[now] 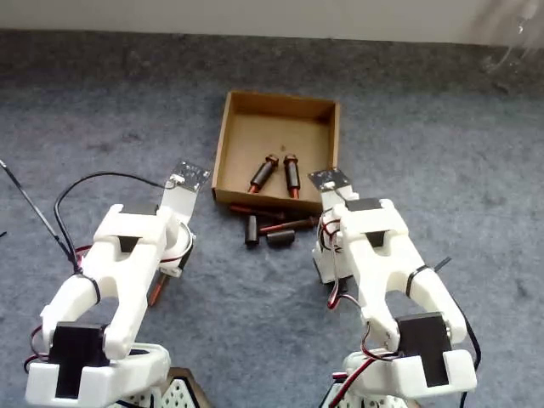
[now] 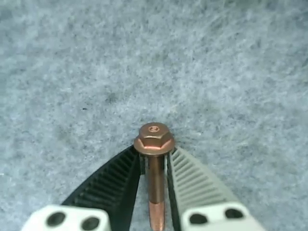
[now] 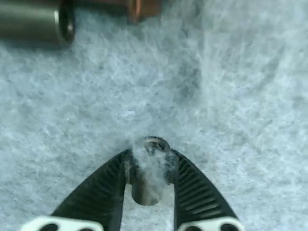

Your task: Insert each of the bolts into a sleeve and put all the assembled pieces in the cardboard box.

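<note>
- Copper bolt (image 2: 154,144) sits in the left pincer (image 2: 154,155), which is clenched on the shank just under the flanged hexagonal head. The bolt lies along the jaws, head outward, over the grey felt-covered table (image 1: 442,170). Whether it touches the felt I cannot tell.
- Dark held sleeve (image 3: 148,180) is in the right pincer (image 3: 150,159), grasped by its sides, with its open end facing away from the wrist.
- Between the two arms and the cardboard box (image 1: 280,105), loose parts lie in a small cluster on the table.
- One loose sleeve (image 1: 252,230) lies lengthwise towards the box, and a second loose sleeve (image 1: 280,239) lies crosswise just beside it.
- One loose bolt (image 1: 289,226) lies just beyond the second loose sleeve, its head near the right arm. Another loose bolt (image 1: 255,210) rests along the foot of the box's front wall.
- The front wall stands between this cluster and the inside of the open-topped box.
- Inside, two assembled pieces (image 1: 263,174) (image 1: 291,175) lie side by side near the front wall, heads towards the far wall.
- A black cable (image 1: 85,183) loops over the table beside the left arm.
- Count: five bolts (one held, two loose, two sleeved), five sleeves (one held, two loose, two on bolts) and one box.
</note>
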`<action>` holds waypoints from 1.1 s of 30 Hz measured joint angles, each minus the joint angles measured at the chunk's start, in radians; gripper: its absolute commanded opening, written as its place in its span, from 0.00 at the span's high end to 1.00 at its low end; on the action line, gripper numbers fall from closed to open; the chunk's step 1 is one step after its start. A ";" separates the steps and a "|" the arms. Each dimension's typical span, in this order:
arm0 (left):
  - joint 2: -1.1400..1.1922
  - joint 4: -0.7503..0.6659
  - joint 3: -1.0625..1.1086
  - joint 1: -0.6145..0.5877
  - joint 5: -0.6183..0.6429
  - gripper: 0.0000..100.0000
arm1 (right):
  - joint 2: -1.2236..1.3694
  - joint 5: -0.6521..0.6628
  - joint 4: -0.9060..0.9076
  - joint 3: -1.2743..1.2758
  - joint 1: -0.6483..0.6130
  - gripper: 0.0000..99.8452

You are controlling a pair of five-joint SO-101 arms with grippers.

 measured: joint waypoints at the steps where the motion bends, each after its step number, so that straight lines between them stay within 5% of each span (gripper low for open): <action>1: 0.000 0.000 0.000 0.000 0.000 1.00 | 0.000 0.000 0.000 0.000 0.000 1.00; 7: -0.009 0.000 0.002 0.000 0.000 1.00 | -0.032 -0.049 0.034 -0.015 -0.031 1.00; 15: -0.239 0.051 -0.008 0.000 0.075 1.00 | -0.385 -0.144 0.041 -0.031 -0.331 1.00; 26: -0.855 0.198 -0.167 -0.002 0.232 1.00 | -0.433 -0.150 -0.184 0.025 -0.511 1.00; 33: -1.022 0.201 -0.126 0.101 0.342 1.00 | -0.477 -0.150 -0.457 0.195 -0.583 1.00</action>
